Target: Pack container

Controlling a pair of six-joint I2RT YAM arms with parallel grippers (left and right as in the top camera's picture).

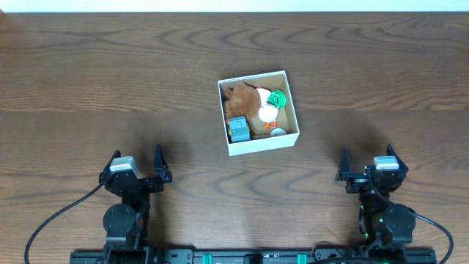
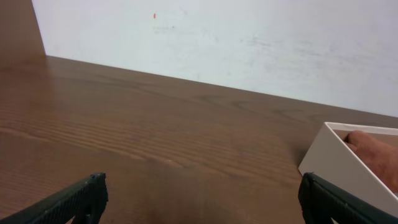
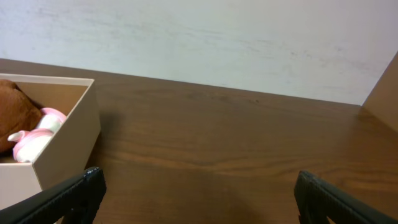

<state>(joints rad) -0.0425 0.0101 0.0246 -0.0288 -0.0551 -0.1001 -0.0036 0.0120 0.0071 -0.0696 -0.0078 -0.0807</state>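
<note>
White-walled square cardboard container (image 1: 264, 142), holding a brown plush toy (image 1: 238, 104) and blue block (image 1: 239, 130), sits mid-table, packing seemingly done, with left hand (image 1: 136, 155) and right hand (image 1: 366, 154) open, empty, at the near edge.

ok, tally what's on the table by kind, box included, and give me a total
Container: 1
Brown plush toy: 1
White toy with green top: 1
Blue-grey toy: 1
Pale round toy: 1
Total: 5, with the 4 toys inside the Container.
The small orange bit is not counted; it may be part of the white toy, cannot tell.
</note>
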